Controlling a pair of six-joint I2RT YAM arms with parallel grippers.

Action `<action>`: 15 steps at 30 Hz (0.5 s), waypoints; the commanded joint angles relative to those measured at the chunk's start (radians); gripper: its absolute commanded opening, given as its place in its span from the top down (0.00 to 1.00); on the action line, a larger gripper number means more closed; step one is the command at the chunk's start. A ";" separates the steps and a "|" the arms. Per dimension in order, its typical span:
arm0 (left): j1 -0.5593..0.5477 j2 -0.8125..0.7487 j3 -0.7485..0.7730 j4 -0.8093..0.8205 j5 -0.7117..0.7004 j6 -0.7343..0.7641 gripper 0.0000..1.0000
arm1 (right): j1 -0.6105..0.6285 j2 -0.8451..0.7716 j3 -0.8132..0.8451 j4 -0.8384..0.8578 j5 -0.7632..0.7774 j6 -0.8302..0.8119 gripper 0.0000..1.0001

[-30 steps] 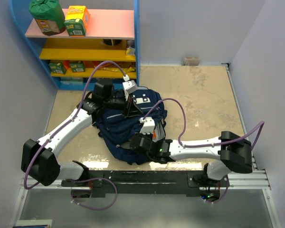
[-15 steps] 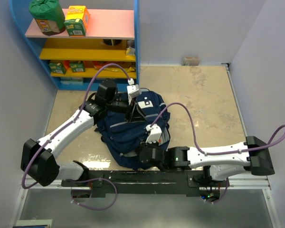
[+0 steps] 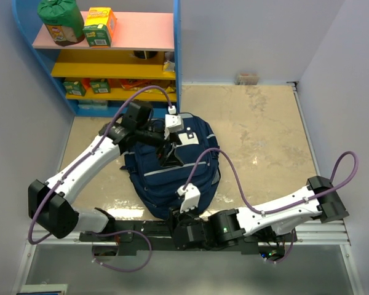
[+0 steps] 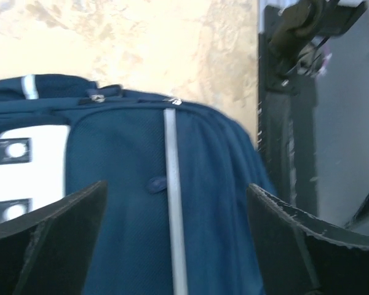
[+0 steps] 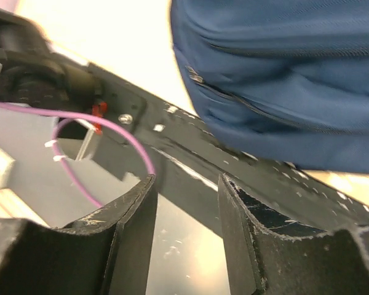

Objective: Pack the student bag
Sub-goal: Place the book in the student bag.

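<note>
The student bag (image 3: 172,166), a navy-blue backpack with a white patch (image 3: 186,139) near its top, lies flat on the table in front of the arms. My left gripper (image 3: 171,155) hovers over its upper part. In the left wrist view this gripper (image 4: 177,186) is wide open, with the bag's light stripe (image 4: 172,209) running between the fingers and nothing held. My right gripper (image 3: 177,220) is low at the bag's near end, over the base rail. In the right wrist view that gripper (image 5: 186,180) stands open and empty, with the student bag (image 5: 283,80) above and ahead of it.
A blue shelf unit (image 3: 111,55) stands at the back left, with a green bag (image 3: 60,19) and a yellow-green box (image 3: 99,26) on its pink top board. A small object (image 3: 247,78) sits by the back wall. The black base rail (image 5: 246,184) runs just under the right gripper.
Both grippers have opened and let go of the bag, which now lies flatter and straighter. The right arm has drawn back to the near rail, and the left gripper sits at about the same height over the bag.
</note>
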 commanded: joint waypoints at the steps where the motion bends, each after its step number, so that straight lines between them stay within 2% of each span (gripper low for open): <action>1: 0.087 0.005 0.075 -0.289 -0.011 0.327 0.00 | -0.007 -0.048 -0.053 -0.128 0.068 0.208 0.54; 3: 0.127 0.010 0.066 -0.374 -0.022 0.491 0.00 | -0.025 -0.103 -0.092 -0.094 0.072 0.201 0.52; 4: 0.138 0.011 0.046 -0.451 -0.028 0.549 0.00 | -0.033 -0.120 -0.105 -0.020 0.068 0.143 0.52; 5: 0.149 0.013 0.030 -0.489 -0.036 0.670 0.00 | -0.054 -0.133 -0.131 0.027 0.052 0.101 0.51; 7: 0.178 0.011 -0.014 -0.533 -0.050 0.737 0.00 | -0.083 -0.150 -0.167 0.160 -0.029 -0.023 0.51; 10: 0.193 0.005 -0.071 -0.528 -0.068 0.814 0.00 | -0.117 -0.107 -0.205 0.277 -0.140 -0.124 0.53; 15: 0.192 0.013 -0.135 -0.501 -0.014 0.880 0.00 | -0.132 -0.016 -0.270 0.410 -0.238 -0.184 0.59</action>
